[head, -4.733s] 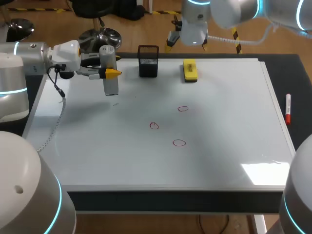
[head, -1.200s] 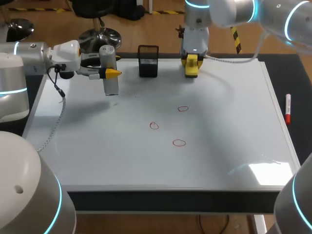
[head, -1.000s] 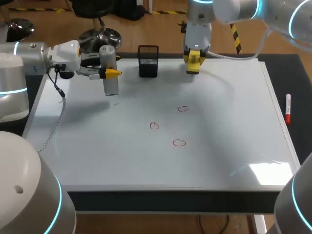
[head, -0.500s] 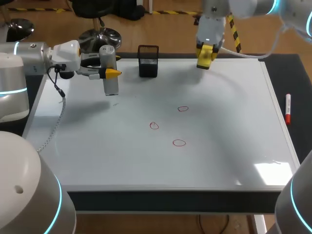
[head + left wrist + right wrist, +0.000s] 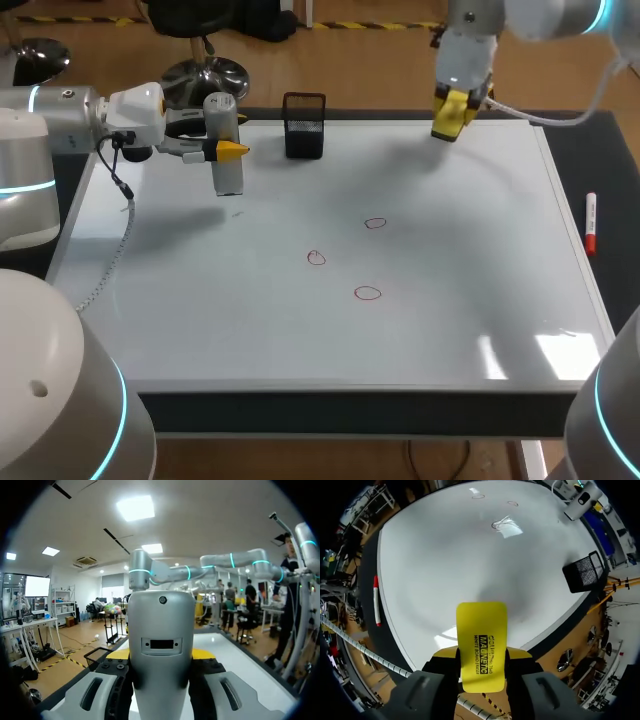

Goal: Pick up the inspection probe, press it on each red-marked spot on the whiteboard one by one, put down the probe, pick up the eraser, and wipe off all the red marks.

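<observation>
Both arms are rounded, glossy silver-grey and white segments with glowing cyan rings [image 5: 30, 185] at the joints; the left arm [image 5: 60, 110] has a thin grey cable [image 5: 125, 225] looping off its wrist; the right arm [image 5: 530, 15] trails a pale cable [image 5: 540, 120]; the left tool [image 5: 160, 654] and right tool [image 5: 481, 652] have grey slotted finger housings, black bases with small screws, and yellow tips

Grey probe [image 5: 228, 178], yellow eraser [image 5: 481, 630] aloft; marks [image 5: 316, 258] unwiped

Holder [image 5: 304, 125]: stood at the whiteboard's [image 5: 300, 340] far edge.
Probe [image 5: 227, 172]: held left of the holder in the left gripper's [image 5: 232, 150] jaws.
Eraser [image 5: 450, 118]: held right of the holder in the right gripper's [image 5: 482, 652] jaws.
Marks [image 5: 375, 223]: drawn before the holder, slightly rightward.
Marker [image 5: 590, 225]: laid on the counter [image 5: 612, 160], far right of the holder.
</observation>
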Robot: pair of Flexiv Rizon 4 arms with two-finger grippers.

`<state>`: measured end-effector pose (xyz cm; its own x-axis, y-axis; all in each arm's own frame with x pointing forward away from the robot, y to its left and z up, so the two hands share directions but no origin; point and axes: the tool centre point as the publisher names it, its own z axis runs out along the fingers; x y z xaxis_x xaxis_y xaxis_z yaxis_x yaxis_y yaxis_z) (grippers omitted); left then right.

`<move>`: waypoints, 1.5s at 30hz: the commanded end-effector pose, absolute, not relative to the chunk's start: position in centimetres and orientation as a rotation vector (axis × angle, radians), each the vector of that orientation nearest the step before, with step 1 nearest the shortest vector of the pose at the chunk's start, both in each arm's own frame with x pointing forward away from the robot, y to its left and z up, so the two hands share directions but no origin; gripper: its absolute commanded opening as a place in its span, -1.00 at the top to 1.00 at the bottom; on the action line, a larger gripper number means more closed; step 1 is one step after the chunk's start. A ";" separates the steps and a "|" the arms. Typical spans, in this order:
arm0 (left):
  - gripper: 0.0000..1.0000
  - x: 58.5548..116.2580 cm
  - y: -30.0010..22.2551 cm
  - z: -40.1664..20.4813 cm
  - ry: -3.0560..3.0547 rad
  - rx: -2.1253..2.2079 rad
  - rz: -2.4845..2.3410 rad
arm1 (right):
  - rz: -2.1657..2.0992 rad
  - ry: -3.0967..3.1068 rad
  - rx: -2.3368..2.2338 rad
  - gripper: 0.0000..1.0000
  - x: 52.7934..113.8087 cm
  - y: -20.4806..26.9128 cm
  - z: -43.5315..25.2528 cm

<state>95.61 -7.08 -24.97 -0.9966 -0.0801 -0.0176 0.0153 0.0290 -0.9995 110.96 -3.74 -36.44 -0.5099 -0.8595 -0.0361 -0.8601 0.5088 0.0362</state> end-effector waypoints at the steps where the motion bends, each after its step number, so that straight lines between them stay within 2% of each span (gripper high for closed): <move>1: 1.00 95.7 -7.0 -25.0 2.201 -0.065 -2.144 | 0.067 2.722 -1.518 1.00 110.2 -5.0 -36.2; 20: 1.00 95.7 -7.0 -25.0 2.201 -0.065 -2.144 | 0.080 2.788 -1.332 1.00 108.7 -8.8 -36.2; 45: 1.00 95.7 -7.0 -25.0 2.201 -0.065 -2.144 | 0.180 2.816 -1.283 1.00 108.2 -8.9 -36.0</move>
<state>95.62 -7.08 -24.97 -0.9966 -0.0801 -0.0176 0.0153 0.0290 -0.9995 108.11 -8.87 -36.09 -0.6583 -0.7472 -0.0916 -0.7527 0.6522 0.0894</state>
